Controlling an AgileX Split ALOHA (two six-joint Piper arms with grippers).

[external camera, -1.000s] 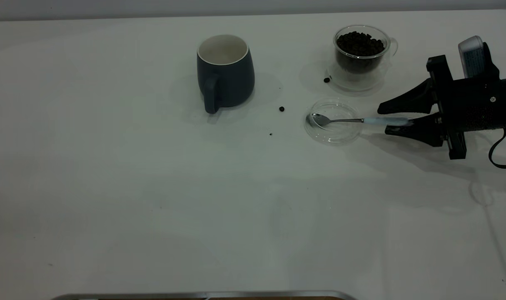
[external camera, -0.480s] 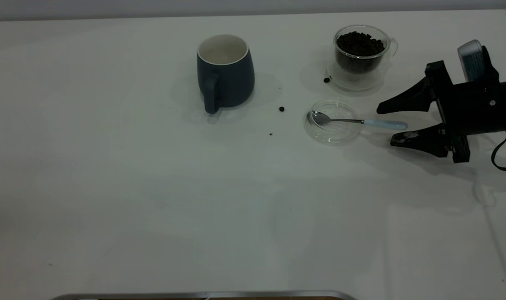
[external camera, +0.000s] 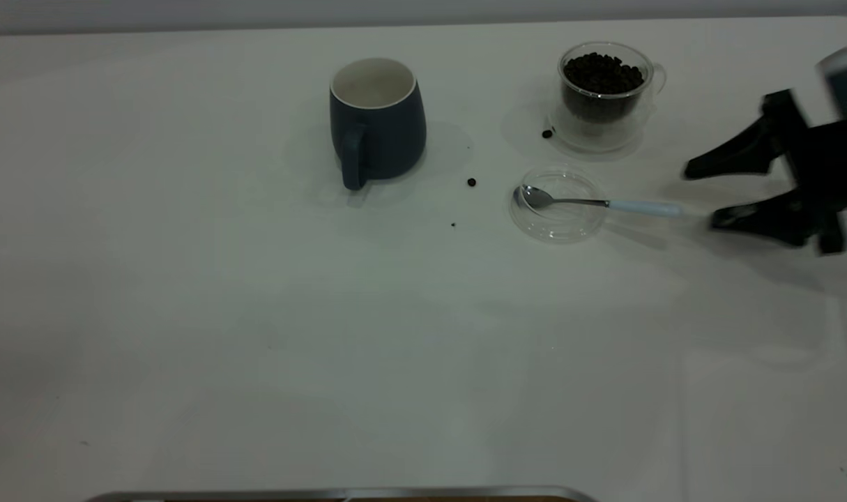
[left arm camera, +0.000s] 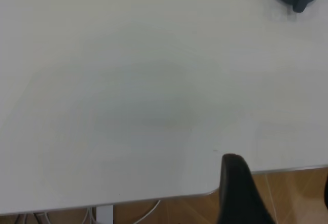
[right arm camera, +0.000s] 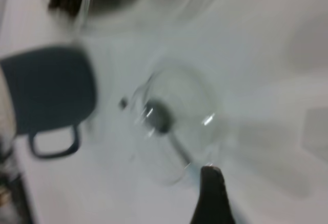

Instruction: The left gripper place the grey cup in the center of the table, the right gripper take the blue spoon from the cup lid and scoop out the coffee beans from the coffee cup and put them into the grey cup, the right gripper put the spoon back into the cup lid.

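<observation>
Now the right gripper (external camera: 702,195) sits near the table's right edge, jaws spread wide and holding nothing, one jaw above the other in the exterior view. Half a second ago its tips were close beside the end of the spoon handle; a second ago they bracketed the handle. It has since pulled back to the right and is apart from the spoon.

Blue spoon (external camera: 597,203): unmoved, bowl inside the cup lid (external camera: 559,226), pale handle sticking out over the rim toward the gripper.

Coffee cup (external camera: 604,87): behind the lid, upright, full of coffee beans (external camera: 601,71). Same place as before.

Loose beans: one by the cup's base (external camera: 547,133), one between lid and mug (external camera: 471,182), plus a small speck (external camera: 453,224) nearer the front. None shifted.

Grey cup (external camera: 378,122): upright, near the table's (external camera: 256,314) middle toward the back, handle facing the camera. Contents cannot be told from this angle.

Left gripper: only part of one dark finger (left arm camera: 238,190) shows in the left wrist view, over the table edge, far from the mug; its jaw state cannot be told.
</observation>
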